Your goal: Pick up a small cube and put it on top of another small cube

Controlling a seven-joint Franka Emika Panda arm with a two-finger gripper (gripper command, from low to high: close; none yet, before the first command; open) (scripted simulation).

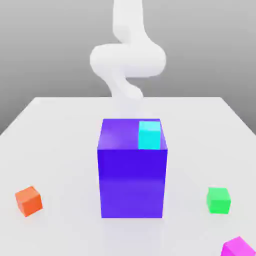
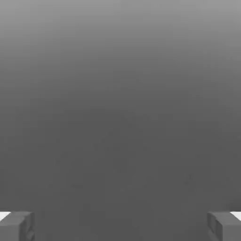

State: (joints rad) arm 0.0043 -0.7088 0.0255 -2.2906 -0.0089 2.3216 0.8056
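While the claw (image 2: 120, 226) hangs with fingers spread wide on nothing, the small cube (image 1: 239, 247) lies on the big blue-purple block well apart from it, untouched; judged approach step, next calling for descent over it.

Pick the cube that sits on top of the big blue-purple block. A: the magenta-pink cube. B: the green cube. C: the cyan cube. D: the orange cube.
C: the cyan cube rests on the big blue-purple block, at the exterior view's right of its top face.
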